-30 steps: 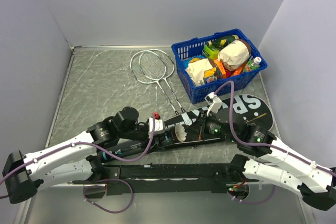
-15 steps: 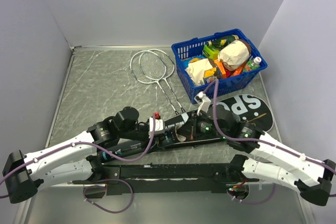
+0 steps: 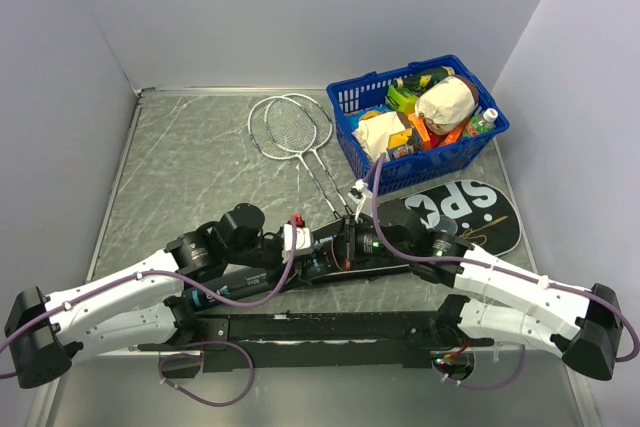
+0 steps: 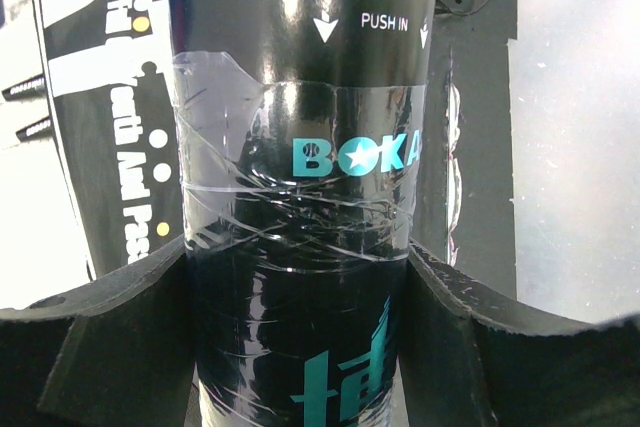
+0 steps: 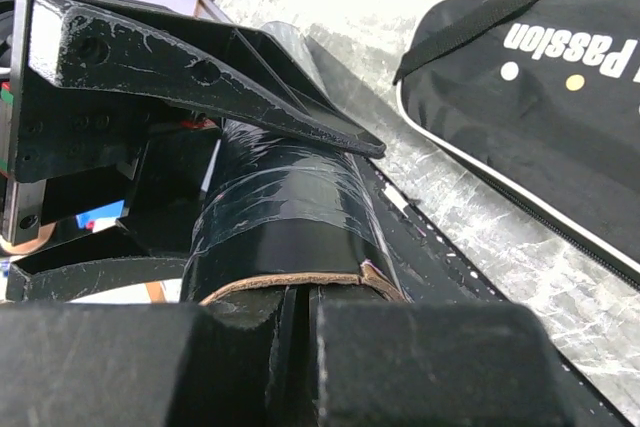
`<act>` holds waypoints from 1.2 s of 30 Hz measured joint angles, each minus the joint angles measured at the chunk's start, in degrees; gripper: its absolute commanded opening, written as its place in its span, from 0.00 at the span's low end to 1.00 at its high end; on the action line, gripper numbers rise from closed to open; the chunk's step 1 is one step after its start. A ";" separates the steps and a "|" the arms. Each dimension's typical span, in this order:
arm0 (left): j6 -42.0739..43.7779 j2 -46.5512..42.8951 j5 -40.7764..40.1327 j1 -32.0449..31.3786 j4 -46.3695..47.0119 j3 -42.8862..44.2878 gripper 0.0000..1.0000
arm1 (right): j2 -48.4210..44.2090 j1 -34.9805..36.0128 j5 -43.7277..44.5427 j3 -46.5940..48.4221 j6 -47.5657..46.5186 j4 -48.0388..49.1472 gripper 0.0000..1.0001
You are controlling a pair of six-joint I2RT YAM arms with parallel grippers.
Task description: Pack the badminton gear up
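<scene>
A long dark tube [image 3: 322,245] [image 4: 300,177] lettered "BOKA" lies across the table's middle, and my left gripper [image 3: 298,243] [image 4: 300,252] is shut on it with a finger on each side. My right gripper [image 3: 352,240] [image 5: 300,322] is shut and sits right at the tube's brown-rimmed open end [image 5: 290,282]. The black racket bag [image 3: 470,212] [image 5: 540,77] lies flat to the right, under my right arm. Two thin silver-white rackets [image 3: 290,127] lie crossed at the back centre, their handles pointing toward the tube.
A blue plastic basket [image 3: 440,165] full of groceries stands at the back right, just behind the bag. Grey walls close in the left, back and right sides. The black mounting bar [image 3: 320,327] spans the near edge between the arm bases.
My right arm has swung left over the bag to the tube's open end while its jaws stayed shut. A white shuttlecock seen at the tube's mouth earlier no longer shows. The left arm stayed still.
</scene>
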 measured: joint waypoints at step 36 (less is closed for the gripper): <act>-0.26 0.85 -5.29 -0.13 0.96 0.33 0.01 | -4.55 -36.79 27.45 9.31 -10.45 -40.65 0.65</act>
